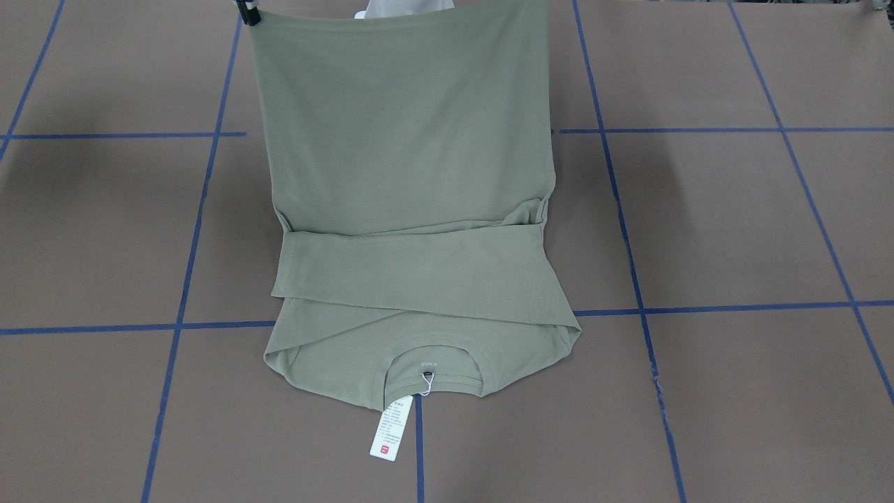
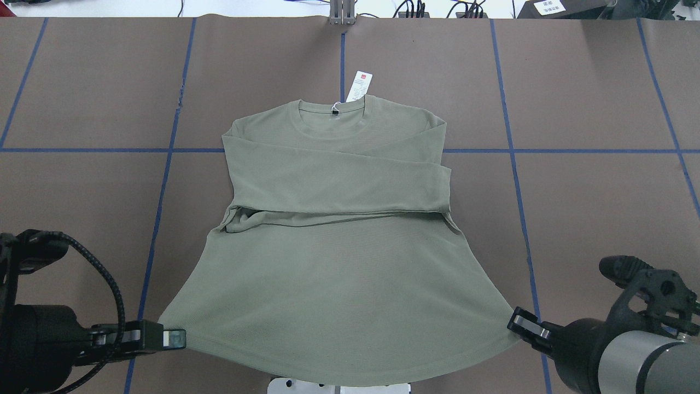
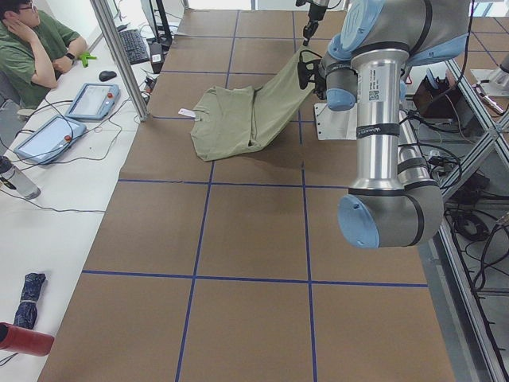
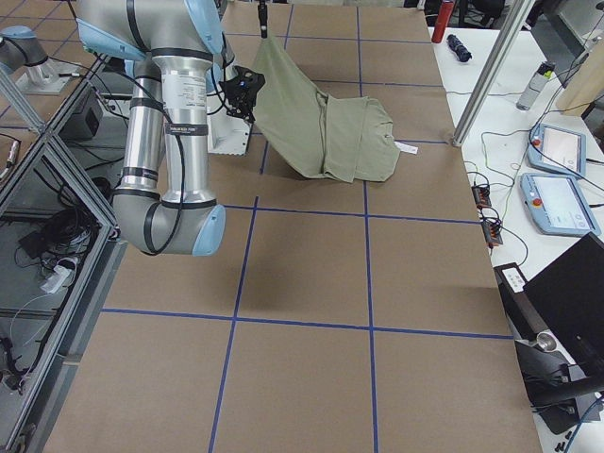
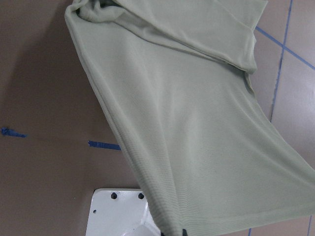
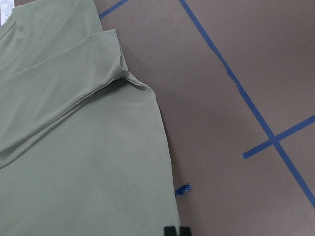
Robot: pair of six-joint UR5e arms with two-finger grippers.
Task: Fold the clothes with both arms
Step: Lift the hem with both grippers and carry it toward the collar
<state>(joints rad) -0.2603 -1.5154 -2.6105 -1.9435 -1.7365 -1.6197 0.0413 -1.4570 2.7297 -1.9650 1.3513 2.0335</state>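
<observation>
Both grippers clamp the shirt (image 2: 339,273) at its hem (image 2: 246,360): you see the left gripper (image 2: 175,338) closed on the hem corner on its side and the right gripper (image 2: 515,320) closed on the opposite corner, the hem stretched between them in a shallow curve. The hem end is raised off the table (image 2: 590,208); the side views show you the cloth sloping down from the grippers to the collar end, which lies flat. Two sleeves (image 2: 339,180) lie folded across the chest, one over the other, just past where the lifted body meets the table. The collar (image 2: 333,117) points away from the robot, with the tag (image 2: 359,86) lying on the table just beyond it, on its string, over a blue tape line (image 2: 343,60). In the front view you get only the right gripper, at the top edge, pinching its corner. The white base (image 2: 339,386) sits under the raised hem. Each wrist camera looks along the hanging cloth, with black fingertips (image 6: 170,231) at the bottom edge biting the fabric
</observation>
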